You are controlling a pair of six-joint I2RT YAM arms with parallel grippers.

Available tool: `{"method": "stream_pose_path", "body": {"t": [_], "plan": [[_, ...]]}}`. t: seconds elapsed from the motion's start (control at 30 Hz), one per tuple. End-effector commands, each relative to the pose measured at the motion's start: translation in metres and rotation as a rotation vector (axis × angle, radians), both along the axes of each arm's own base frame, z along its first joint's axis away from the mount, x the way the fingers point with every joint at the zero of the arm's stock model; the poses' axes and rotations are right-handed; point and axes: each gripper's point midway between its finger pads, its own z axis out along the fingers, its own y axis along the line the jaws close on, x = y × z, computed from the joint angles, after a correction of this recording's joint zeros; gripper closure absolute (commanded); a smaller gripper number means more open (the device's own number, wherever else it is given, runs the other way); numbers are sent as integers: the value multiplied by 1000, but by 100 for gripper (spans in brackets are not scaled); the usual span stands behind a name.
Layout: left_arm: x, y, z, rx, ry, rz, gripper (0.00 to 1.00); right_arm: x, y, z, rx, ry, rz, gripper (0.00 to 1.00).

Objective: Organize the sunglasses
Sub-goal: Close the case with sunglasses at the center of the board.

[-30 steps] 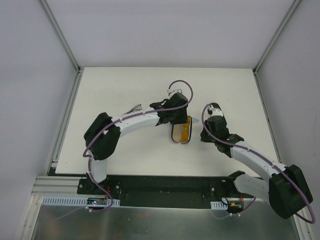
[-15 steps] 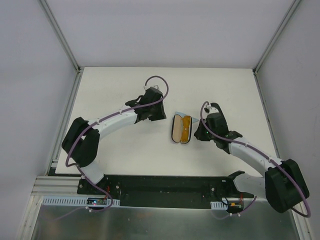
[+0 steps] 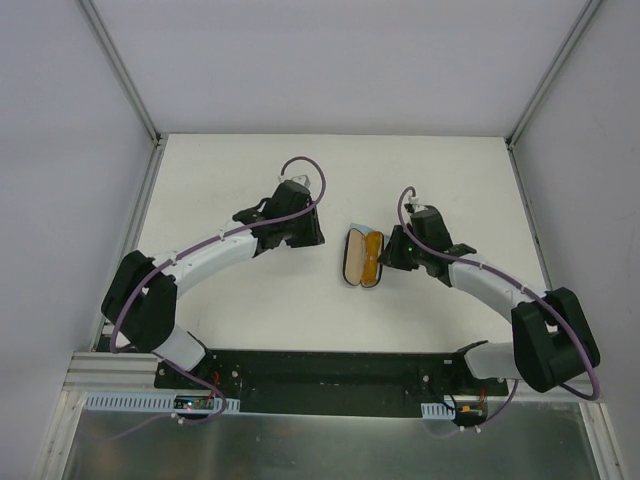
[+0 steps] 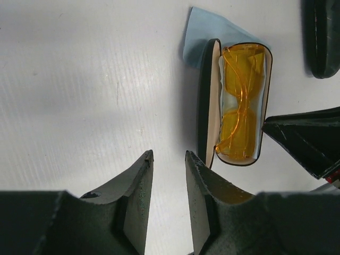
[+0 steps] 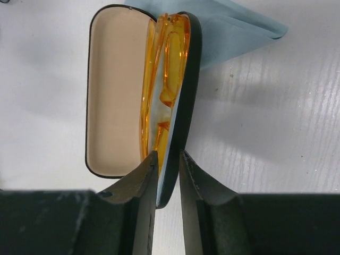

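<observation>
The orange sunglasses (image 4: 239,103) lie folded inside an open black case (image 4: 206,95) near the middle of the table (image 4: 79,79). They fill the half of the case on the right arm's side. The other half shows its bare cream lining in the right wrist view. A light-blue cloth (image 5: 234,26) lies under the far end of the case and sticks out past it on the right.

The right pincer (image 5: 168,156) is at the right side of the case. Its jaws are narrow and stand on either side of the wall of the half that holds the sunglasses, still open around that dark rim.

The left pincer (image 4: 168,159) is over bare table to the left of the case and well apart from it. Its jaws are a narrow gap apart with nothing between them.

A second black case (image 4: 321,37) lies shut at the upper right of the left wrist view, beyond the open one. The wire-framed pair cannot be seen in any view.
</observation>
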Motion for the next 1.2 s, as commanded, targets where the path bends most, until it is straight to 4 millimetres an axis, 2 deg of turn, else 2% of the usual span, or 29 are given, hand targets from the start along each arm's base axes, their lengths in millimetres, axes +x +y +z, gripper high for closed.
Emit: {"method": "stream_pose_path", "body": {"t": [0.0, 0.53, 0.83, 1.07, 1.17], "plan": [[0, 8, 11, -7, -43, -17, 70, 12, 3, 11, 22, -21, -18, 75], [-3, 7, 6, -12, -27, -36, 69, 12, 0, -14, -15, 37, -20, 80], [-7, -10, 6, -77, -29, -123, 70, 9, 10, -24, 31, 57, 10, 85], [-19, -22, -3, -158, -15, -187, 69, 6, 21, -35, 86, 94, 34, 90], [-26, -26, -7, -229, -6, -202, 62, 5, 23, -36, 92, 98, 39, 92]]}}
